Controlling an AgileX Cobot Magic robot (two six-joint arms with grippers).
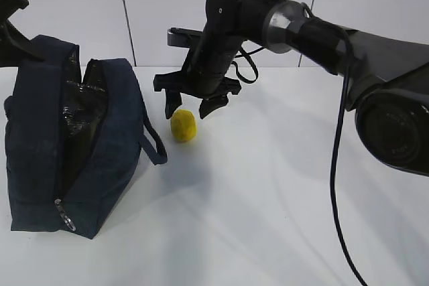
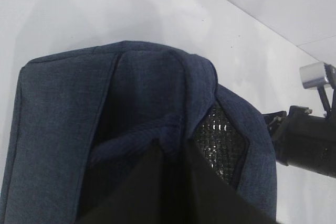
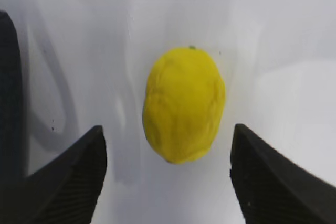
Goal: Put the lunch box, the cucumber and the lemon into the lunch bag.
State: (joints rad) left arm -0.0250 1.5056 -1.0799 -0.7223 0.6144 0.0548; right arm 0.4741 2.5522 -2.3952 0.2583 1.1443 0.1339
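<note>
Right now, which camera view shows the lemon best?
The right wrist view: the lemon fills the middle, lying on the table between the open right claw fingers. The exterior view shows it small beside the lunch bag. The left wrist view misses it.

Lab bench: bare white table (image 1: 281, 205), panelled white wall (image 1: 167, 5) (seamed)

White table (image 1: 281, 192) — navy lunch bag (image 1: 40, 138) left, lemon (image 1: 183, 126) just beside.

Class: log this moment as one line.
right gripper: open above lemon | left gripper: shut on lunch bag | lemon: on table
</note>
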